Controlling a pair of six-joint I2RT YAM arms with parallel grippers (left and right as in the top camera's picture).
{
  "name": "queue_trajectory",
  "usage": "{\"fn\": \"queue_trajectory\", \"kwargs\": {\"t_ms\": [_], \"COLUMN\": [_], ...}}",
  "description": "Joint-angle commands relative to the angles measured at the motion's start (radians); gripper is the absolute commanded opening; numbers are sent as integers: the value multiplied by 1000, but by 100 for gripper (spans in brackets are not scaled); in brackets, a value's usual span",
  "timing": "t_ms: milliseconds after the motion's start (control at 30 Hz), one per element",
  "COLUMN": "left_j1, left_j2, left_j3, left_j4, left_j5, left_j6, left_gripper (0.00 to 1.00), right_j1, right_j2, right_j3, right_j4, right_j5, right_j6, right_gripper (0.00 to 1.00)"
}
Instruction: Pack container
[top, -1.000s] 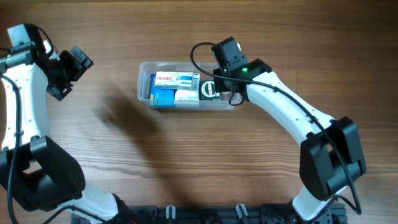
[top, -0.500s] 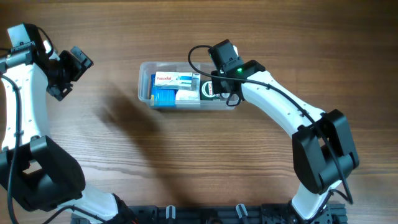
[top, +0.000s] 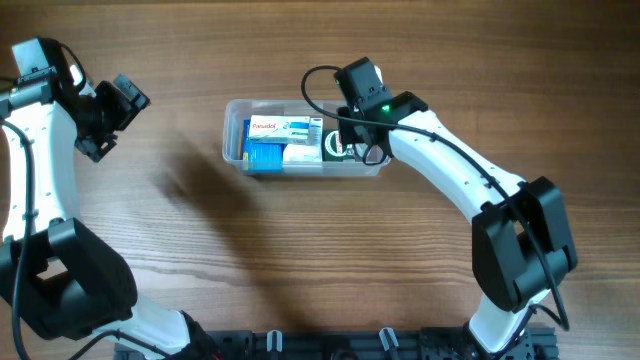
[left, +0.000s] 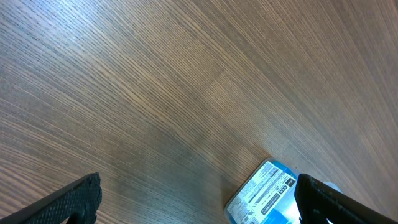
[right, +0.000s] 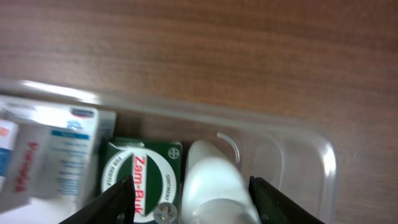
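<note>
Green Zam-Buk box (right: 140, 179), Panadol box (top: 285, 127), inside clear container (top: 231, 135)

There are one clear rectangular plastic container (top: 227, 138), one white cardboard box with red lettering (top: 285, 127), one blue cardboard box (top: 262, 156), one green Zam-Buk box (right: 140, 179), one whitish plastic bottle (right: 214, 180), one wooden table (top: 450, 60) and two white-and-black robot arms, left (top: 50, 150) and right (top: 450, 165).

A wood-grain counter (top: 300, 260) fills the overhead view. Just above centre lie a white Panadol box (top: 285, 127) and, touching it below, a blue box (top: 262, 155). Right of them sits a green Zam-Buk box (right: 142, 177) (round white label), beside a pale rounded bottle (right: 214, 180)
</note>
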Motion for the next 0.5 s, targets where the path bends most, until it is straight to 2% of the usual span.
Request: {"fn": "queue_trajectory", "kwargs": {"t_ms": [0,233,467], "left_j1": [3,3,3], "left_j2": [-15,-15,-15], "left_j3": [16,16,16], "left_j4": [3,3,3], "left_j5": [-6,-6,-6], "left_j6": [-13,-13,-13], "left_gripper": [100,100,100], "right_j1": [0,-2,-29], "right_j2": [-10,-91,-281], "right_j3": [72,101,101], "right_j4": [-11,-19,-94], "right_j5": [18,127,164], "right_j6": [-19,-48,-49], "right_gripper": [59,61,66]}}
